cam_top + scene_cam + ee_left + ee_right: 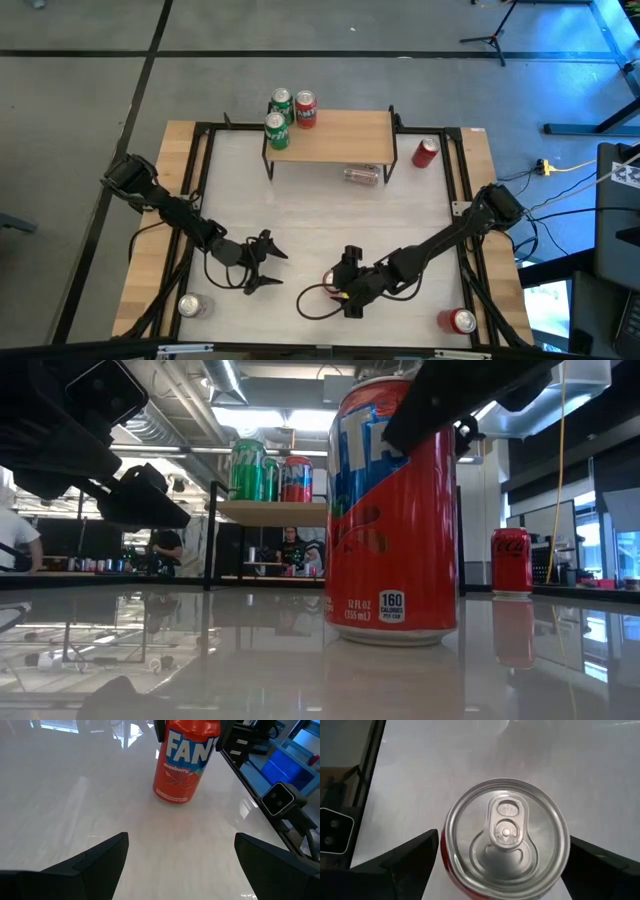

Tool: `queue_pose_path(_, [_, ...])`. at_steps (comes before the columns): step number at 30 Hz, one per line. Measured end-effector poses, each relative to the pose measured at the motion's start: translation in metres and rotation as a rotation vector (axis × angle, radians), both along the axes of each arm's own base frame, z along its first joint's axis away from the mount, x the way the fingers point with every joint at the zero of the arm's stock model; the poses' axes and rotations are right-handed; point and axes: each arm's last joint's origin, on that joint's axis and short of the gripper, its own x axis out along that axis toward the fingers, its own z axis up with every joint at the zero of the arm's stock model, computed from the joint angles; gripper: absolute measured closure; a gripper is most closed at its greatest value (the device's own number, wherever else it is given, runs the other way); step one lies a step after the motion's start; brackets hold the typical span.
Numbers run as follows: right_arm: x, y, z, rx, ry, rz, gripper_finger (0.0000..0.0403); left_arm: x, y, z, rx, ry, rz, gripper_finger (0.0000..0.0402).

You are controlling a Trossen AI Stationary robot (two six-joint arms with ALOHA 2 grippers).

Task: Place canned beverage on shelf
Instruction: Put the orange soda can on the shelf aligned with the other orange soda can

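- right gripper [345, 288] sits directly above the red strawberry soda can [506, 838], which stands upright on the table [320, 215] at its near edge; the fingers are spread wide, one on each side of the lid, not touching it, a stance that suits a downward grasp.
- left gripper [268, 262] hangs just beside, jaws apart and empty, pointed toward the same can; judged to be waiting.
- shelf [345, 140] stands at the far side, well apart from the can; three cans [291, 115] are grouped at its left end, leaving its right part bare for placement.
- a silver can [361, 175] lies on its side under the shelf's front edge; a red can [426, 152] stands to its right.
- two more cans wait at the near corners.
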Motion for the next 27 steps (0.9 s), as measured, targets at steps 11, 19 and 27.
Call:
queue_pose_path(11, [0.003,-0.004,0.001,-0.028,-0.011,0.025,0.0118,0.001,0.000,0.002,-0.004,-0.018,0.016,0.0046])
queue_pose_path(19, [0.020,-0.036,0.001,-0.095,-0.013,0.018,0.0118,0.001,0.000,0.002,0.005,-0.022,0.003,0.0046])
queue_pose_path(27, [0.044,-0.093,0.003,-0.112,-0.033,0.013,0.0117,0.001,0.000,0.002,0.003,-0.020,-0.004,0.0047])
